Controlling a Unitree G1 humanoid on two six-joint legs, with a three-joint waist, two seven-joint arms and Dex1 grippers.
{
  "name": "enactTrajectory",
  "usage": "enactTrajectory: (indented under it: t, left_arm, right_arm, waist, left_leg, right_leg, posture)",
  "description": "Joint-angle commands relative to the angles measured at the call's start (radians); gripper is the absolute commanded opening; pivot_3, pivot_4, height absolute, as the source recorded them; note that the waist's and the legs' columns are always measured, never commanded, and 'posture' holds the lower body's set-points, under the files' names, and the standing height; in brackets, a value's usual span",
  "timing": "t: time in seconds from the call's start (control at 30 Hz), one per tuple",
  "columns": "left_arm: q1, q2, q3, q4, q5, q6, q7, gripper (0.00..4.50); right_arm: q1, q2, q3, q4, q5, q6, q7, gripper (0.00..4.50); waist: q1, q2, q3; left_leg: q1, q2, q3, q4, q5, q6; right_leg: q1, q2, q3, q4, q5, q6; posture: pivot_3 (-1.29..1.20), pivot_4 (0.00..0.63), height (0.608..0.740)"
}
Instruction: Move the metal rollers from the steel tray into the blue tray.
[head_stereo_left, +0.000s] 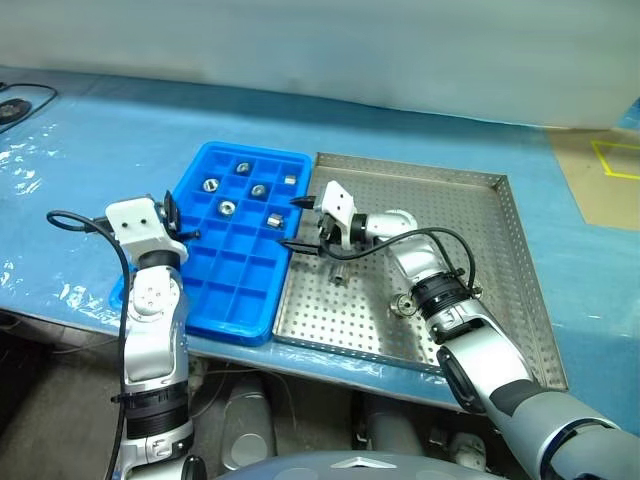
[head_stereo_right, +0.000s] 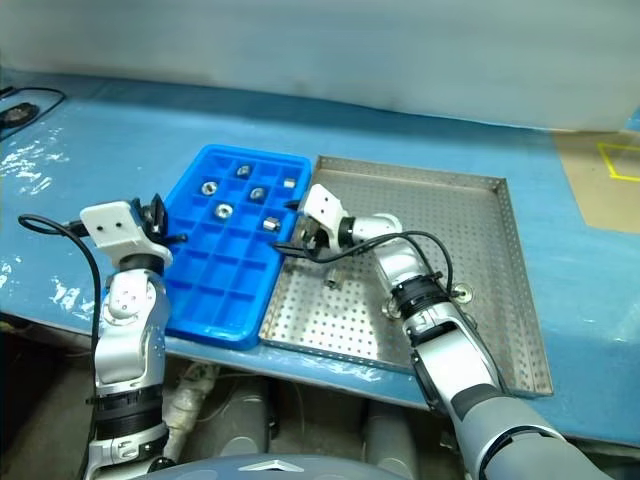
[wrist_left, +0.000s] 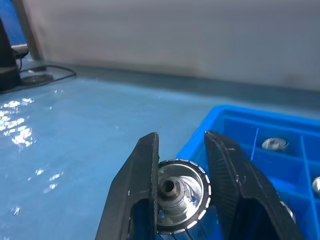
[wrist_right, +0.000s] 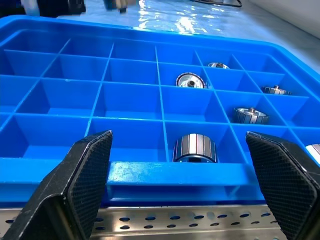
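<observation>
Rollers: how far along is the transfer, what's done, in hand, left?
Done: six metal rollers sit in separate compartments of the blue tray. In hand: the left gripper is shut on one roller, beside the tray's outer edge. The right gripper is open and empty at the tray edge. Left: three rollers on the steel tray.

blue tray (head_stereo_left: 232, 300) left of, touching steel tray (head_stereo_left: 500, 290) | six metal rollers (head_stereo_left: 227, 208) in blue tray's far compartments
</observation>
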Motion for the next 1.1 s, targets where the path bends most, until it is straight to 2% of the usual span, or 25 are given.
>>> enactTrajectory:
  t: [0.03, 0.17, 0.23, 0.3, 0.4, 0.57, 0.67, 0.7, 0.83, 0.97, 1.1]
  left_arm:
    - [0.004, 0.015, -0.013, -0.038, -0.007, 0.032, -0.01, 1.05]
    - [-0.002, 0.007, -0.035, -0.023, -0.015, 0.054, -0.015, 1.05]
    - [-0.019, 0.008, -0.039, -0.007, -0.024, 0.058, -0.018, 1.76]
    - [-0.038, 0.009, -0.043, 0.016, -0.035, 0.061, -0.024, 2.28]
    - [-0.095, 0.019, -0.053, 0.068, -0.091, 0.034, -0.093, 3.26]
    - [-0.212, 0.047, -0.077, 0.184, -0.138, -0.019, -0.197, 3.26]
    - [-0.3, 0.088, -0.159, 0.286, -0.197, -0.059, -0.423, 3.26]
    - [-0.328, 0.099, -0.181, 0.322, -0.218, -0.058, -0.494, 3.26]
    - [-0.412, 0.147, -0.262, 0.472, -0.276, -0.019, -0.771, 3.26]
    - [-0.471, 0.238, -0.406, 0.588, -0.25, 0.002, -1.069, 3.26]
    - [-0.537, 0.316, -0.499, 0.697, -0.187, -0.011, -1.231, 3.26]
  right_arm:
    - [0.004, 0.002, -0.016, -0.016, 0.004, -0.017, 0.003, 4.5]
    - [0.008, -0.002, -0.036, -0.032, 0.013, -0.003, -0.012, 4.5]
    - [0.022, -0.008, -0.035, -0.046, 0.003, -0.003, -0.021, 4.5]
    - [0.034, -0.015, -0.034, -0.06, -0.001, -0.002, -0.026, 4.5]
    - [0.059, -0.032, -0.05, -0.11, 0.006, 0.026, -0.05, 4.5]
    - [0.111, -0.079, -0.082, -0.203, 0.016, 0.078, -0.092, 4.5]
    - [0.164, -0.125, -0.129, -0.299, 0.029, 0.134, -0.134, 4.5]
    - [0.182, -0.141, -0.144, -0.331, 0.032, 0.153, -0.145, 4.5]
    - [0.273, -0.212, -0.204, -0.474, 0.036, 0.226, -0.198, 4.5]
    - [0.388, -0.27, -0.27, -0.62, 0.043, 0.301, -0.257, 4.5]
    - [0.473, -0.29, -0.296, -0.72, 0.048, 0.354, -0.293, 4.5]
  waist:
    - [-0.001, 0.0, 0.0]
    - [-0.001, 0.0, 0.0]
    - [-0.002, 0.0, 0.0]
    - [-0.001, 0.0, 0.0]
    - [-0.003, 0.0, 0.0]
    - [-0.012, 0.0, 0.0]
    - [-0.018, 0.0, 0.0]
    - [-0.021, 0.0, 0.0]
    - [-0.05, 0.0, 0.0]
    - [-0.09, 0.0, 0.0]
    - [-0.142, 0.0, 0.0]
  left_leg:
    - [0.0, 0.0, 0.0, 0.0, 0.0, 0.0]
    - [0.0, 0.0, -0.001, 0.0, 0.0, 0.0]
    - [0.0, 0.0, -0.001, 0.0, 0.0, 0.0]
    - [0.0, 0.0, -0.001, 0.0, 0.0, 0.0]
    - [0.0, -0.001, -0.001, 0.0, 0.0, -0.001]
    - [0.0, -0.001, -0.001, 0.001, 0.001, -0.001]
    - [0.0, -0.001, 0.0, 0.001, 0.001, -0.001]
    - [0.0, -0.001, 0.0, 0.0, 0.001, -0.001]
    - [0.001, -0.003, 0.002, 0.001, 0.001, -0.001]
    - [0.007, -0.003, 0.005, -0.001, 0.001, 0.0]
    - [0.01, -0.003, 0.007, -0.001, 0.0, 0.0]
  right_leg:
    - [0.0, 0.0, 0.0, 0.0, 0.0, 0.0]
    - [0.0, 0.0, 0.0, 0.0, 0.0, 0.0]
    - [0.0, 0.0, 0.0, 0.0, 0.0, 0.0]
    - [0.0, 0.0, 0.0, 0.0, 0.0, 0.0]
    - [0.0, 0.0, 0.0, 0.0, 0.0, 0.0]
    - [0.0, 0.0, 0.0, 0.001, 0.0, 0.0]
    - [0.0, 0.0, 0.001, 0.001, 0.0, 0.0]
    - [0.0, 0.0, 0.001, 0.001, 0.0, 0.0]
    - [0.0, 0.001, 0.004, 0.001, 0.0, 0.0]
    - [0.001, 0.002, 0.015, 0.001, 0.0, 0.001]
    - [0.001, 0.002, 0.02, 0.001, 0.0, 0.001]
  posture:
    - [0.16, 0.15, 0.74]
    - [0.13, 0.15, 0.74]
    - [0.13, 0.15, 0.74]
    - [0.1, 0.15, 0.74]
    - [0.07, 0.15, 0.74]
    - [-0.04, 0.15, 0.74]
    - [-0.14, 0.15, 0.74]
    - [-0.23, 0.15, 0.74]
    - [-0.34, 0.15, 0.74]
    - [-0.47, 0.15, 0.74]
    - [-0.52, 0.15, 0.74]
